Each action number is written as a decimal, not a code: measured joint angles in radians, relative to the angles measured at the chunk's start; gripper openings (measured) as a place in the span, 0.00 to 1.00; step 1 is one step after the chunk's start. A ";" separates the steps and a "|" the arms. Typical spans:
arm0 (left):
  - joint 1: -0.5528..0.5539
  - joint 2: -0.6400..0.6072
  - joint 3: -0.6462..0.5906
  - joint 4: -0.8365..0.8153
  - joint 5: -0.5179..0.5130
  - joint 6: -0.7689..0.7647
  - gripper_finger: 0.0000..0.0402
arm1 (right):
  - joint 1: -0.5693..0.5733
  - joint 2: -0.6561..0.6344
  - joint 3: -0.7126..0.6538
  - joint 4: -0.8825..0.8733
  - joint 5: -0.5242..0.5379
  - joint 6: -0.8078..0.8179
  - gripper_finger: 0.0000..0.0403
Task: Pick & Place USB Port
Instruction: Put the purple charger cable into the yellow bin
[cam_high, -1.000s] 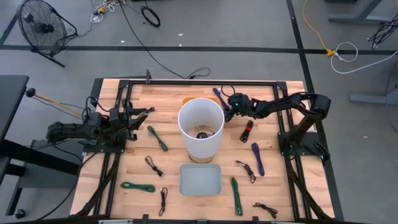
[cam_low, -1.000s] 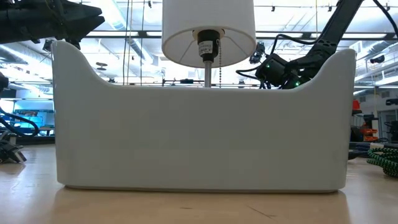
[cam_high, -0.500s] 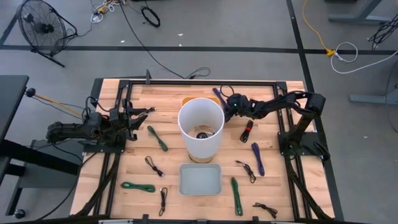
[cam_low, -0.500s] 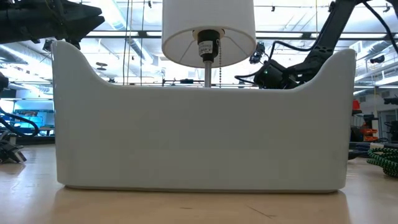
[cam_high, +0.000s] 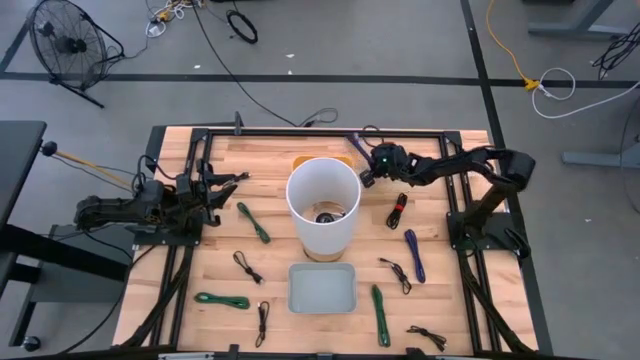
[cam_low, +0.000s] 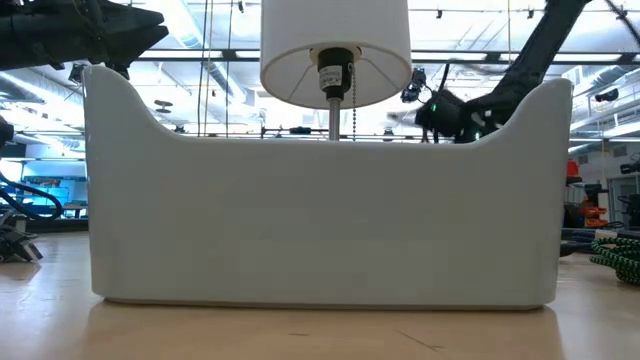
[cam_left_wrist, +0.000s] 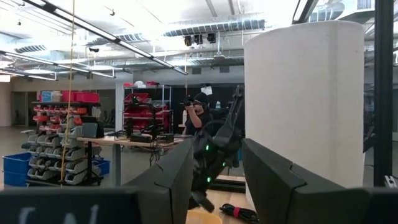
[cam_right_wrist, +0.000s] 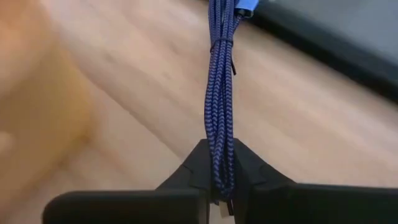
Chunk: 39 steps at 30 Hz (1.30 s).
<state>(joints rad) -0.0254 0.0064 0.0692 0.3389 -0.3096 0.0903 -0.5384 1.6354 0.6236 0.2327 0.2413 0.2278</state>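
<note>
Bench (cam_high: 460, 150) inventory, placed relative to the white lampshade (cam_high: 323, 203) standing mid-bench.

1. Right gripper (cam_right_wrist: 217, 177): you have it just beyond the lampshade's far right rim, near the bench's back rail. Its fingers (cam_right_wrist: 245, 169) are pinched tight on a bundled purple braided cable (cam_right_wrist: 221, 93); the bundle runs straight out from the fingertips over the wood. In the high view the same gripper (cam_high: 366, 170) sits at the end of the outstretched arm, with the purple cable (cam_high: 354, 150) angling toward the rail.
2. Left gripper (cam_left_wrist: 214, 180): parked well to the left of the lampshade, pointing at it, fingers spread with a clear gap and nothing between them.
3. White tray (cam_high: 321, 287): directly in front of the lampshade, near the front edge.
4. Loose cable bundles: red-black cable (cam_high: 398, 209) right of the lampshade; second purple cable (cam_high: 414, 253) further right and forward; green cable (cam_high: 253, 221) left of the lampshade; others scattered beside the tray.
5. Orange object (cam_high: 305, 159): partly hidden behind the lampshade.
</note>
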 joint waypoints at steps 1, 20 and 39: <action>0.000 0.000 0.000 0.000 0.000 0.000 0.36 | 0.000 -0.030 0.001 -0.013 0.013 -0.001 0.06; 0.000 0.000 0.000 -0.002 0.000 0.000 0.36 | 0.295 -0.417 0.001 -0.132 -0.006 0.004 0.05; 0.000 0.000 0.000 -0.002 0.000 0.000 0.36 | 0.378 -0.249 0.081 0.002 -0.052 -0.065 0.05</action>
<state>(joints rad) -0.0257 0.0067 0.0692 0.3367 -0.3099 0.0906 -0.1600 1.3868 0.7051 0.2343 0.1891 0.1625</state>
